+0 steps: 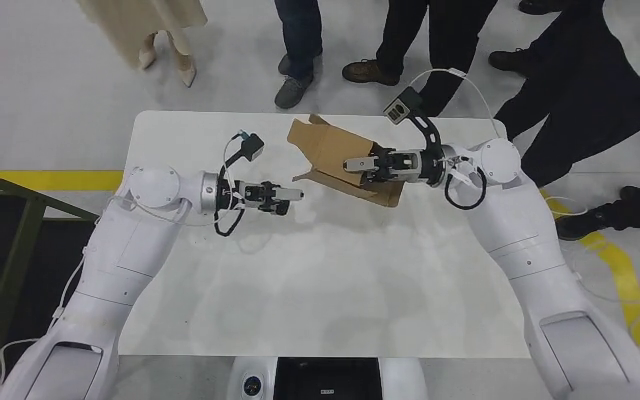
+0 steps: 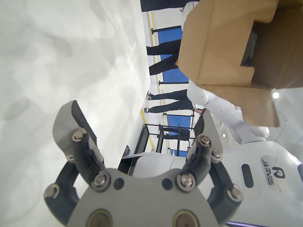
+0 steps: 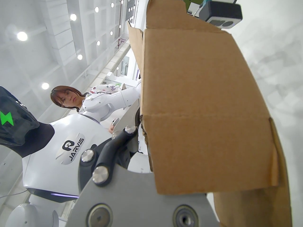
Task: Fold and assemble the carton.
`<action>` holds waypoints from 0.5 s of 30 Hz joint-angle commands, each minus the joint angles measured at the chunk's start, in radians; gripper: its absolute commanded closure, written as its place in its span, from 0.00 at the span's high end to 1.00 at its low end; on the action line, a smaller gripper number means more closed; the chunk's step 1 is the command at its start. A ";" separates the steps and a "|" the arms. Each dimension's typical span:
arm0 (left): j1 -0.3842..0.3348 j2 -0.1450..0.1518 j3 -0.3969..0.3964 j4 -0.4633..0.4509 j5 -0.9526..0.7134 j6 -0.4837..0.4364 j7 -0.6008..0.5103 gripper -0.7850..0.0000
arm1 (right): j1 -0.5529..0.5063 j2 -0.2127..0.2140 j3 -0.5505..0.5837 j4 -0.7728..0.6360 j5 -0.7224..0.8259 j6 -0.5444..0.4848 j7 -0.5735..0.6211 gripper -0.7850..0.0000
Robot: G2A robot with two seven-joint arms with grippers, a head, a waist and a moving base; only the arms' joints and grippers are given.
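Observation:
The brown carton (image 1: 335,152) is partly unfolded, with flaps sticking out, and is held tilted above the far middle of the table. My right gripper (image 1: 353,165) is shut on one of its walls from the right side. In the right wrist view the carton (image 3: 201,109) covers most of the gripper, and one finger (image 3: 129,131) shows beside the cardboard. My left gripper (image 1: 288,197) hovers just left of the carton, a short gap away. It stands open (image 2: 142,119) with nothing between its fingers. The carton's open end (image 2: 220,48) faces it.
The white table (image 1: 330,290) has bare surface in front of and below both arms. Several people (image 1: 300,50) stand just past its far edge. A dark frame (image 1: 20,210) stands off the table's left side.

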 commanded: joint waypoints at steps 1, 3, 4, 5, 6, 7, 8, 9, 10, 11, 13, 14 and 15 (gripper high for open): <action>0.003 0.001 -0.001 -0.011 -0.009 0.001 -0.004 1.00 | -0.002 0.001 0.000 0.000 -0.013 0.002 -0.012 0.00; 0.002 0.001 -0.008 -0.015 -0.036 0.001 0.004 1.00 | -0.003 0.001 -0.002 -0.002 -0.031 0.006 -0.016 0.00; 0.000 0.000 -0.012 -0.014 -0.047 0.004 0.009 1.00 | -0.003 0.001 -0.004 -0.004 -0.036 0.008 -0.013 0.00; -0.003 0.001 -0.014 -0.012 -0.049 0.004 0.011 1.00 | -0.004 0.001 -0.006 -0.006 -0.038 0.010 -0.010 0.00; -0.007 0.001 -0.015 -0.009 -0.047 0.004 0.012 1.00 | -0.005 0.001 -0.008 -0.008 -0.043 0.012 -0.006 0.00; -0.010 0.002 -0.017 -0.006 -0.045 0.002 0.012 1.00 | -0.005 0.001 -0.011 -0.009 -0.045 0.015 -0.002 0.00; -0.012 0.002 -0.018 -0.003 -0.045 0.001 0.013 1.00 | -0.007 0.001 -0.013 -0.012 -0.045 0.017 0.000 0.00; -0.014 0.002 -0.019 -0.002 -0.047 0.001 0.011 1.00 | -0.008 0.000 -0.015 -0.015 -0.045 0.018 0.001 0.00; -0.015 0.002 -0.019 -0.001 -0.048 -0.001 0.010 1.00 | -0.009 0.000 -0.018 -0.018 -0.047 0.020 0.004 0.00; -0.016 0.003 -0.018 0.001 -0.047 -0.001 0.009 1.00 | -0.009 -0.001 -0.021 -0.021 -0.049 0.022 0.006 0.00; -0.017 0.002 -0.016 0.001 -0.051 -0.002 0.009 1.00 | -0.011 -0.002 -0.026 -0.027 -0.050 0.024 0.006 0.00; -0.017 0.002 -0.015 0.001 -0.053 -0.002 0.009 1.00 | -0.012 -0.002 -0.029 -0.031 -0.051 0.027 0.010 0.00; -0.017 0.002 -0.013 0.000 -0.054 -0.002 0.009 1.00 | -0.012 -0.003 -0.032 -0.034 -0.050 0.028 0.012 0.00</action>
